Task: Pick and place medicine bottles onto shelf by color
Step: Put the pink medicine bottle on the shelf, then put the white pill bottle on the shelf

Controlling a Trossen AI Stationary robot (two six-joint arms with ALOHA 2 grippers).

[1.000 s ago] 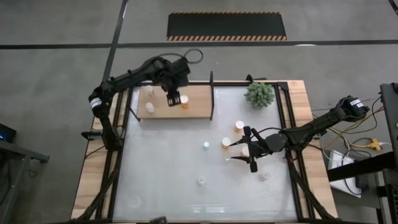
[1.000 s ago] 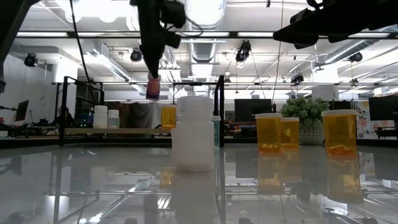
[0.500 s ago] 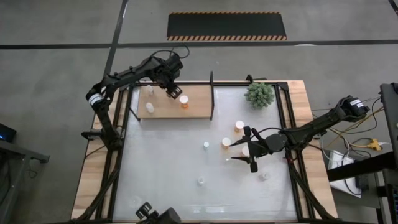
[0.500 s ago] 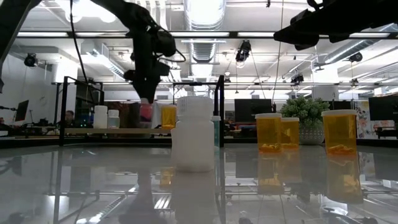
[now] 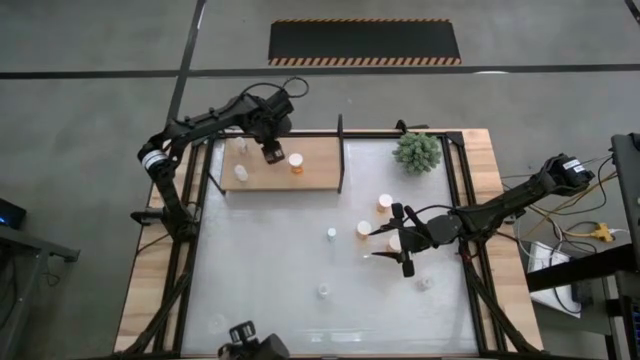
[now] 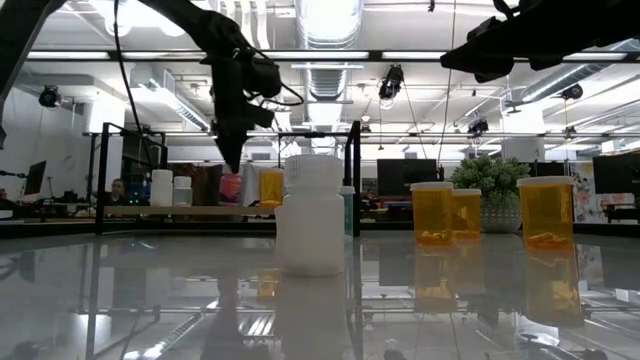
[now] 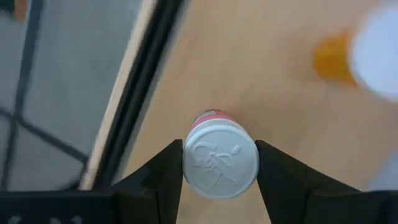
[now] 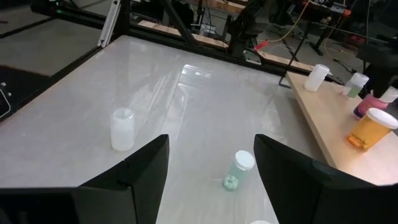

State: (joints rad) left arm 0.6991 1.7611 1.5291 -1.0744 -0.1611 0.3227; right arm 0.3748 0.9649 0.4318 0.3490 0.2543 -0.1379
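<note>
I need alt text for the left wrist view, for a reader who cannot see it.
The left gripper holds a reddish bottle by its white cap, seen from above, over the wooden shelf. An orange bottle stands farther along the shelf, away from the black frame bar.

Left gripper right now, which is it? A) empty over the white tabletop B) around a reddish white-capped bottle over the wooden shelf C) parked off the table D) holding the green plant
B: in the left wrist view the left gripper has its fingers on both sides of a reddish bottle with a white cap, above the wooden shelf.
</note>
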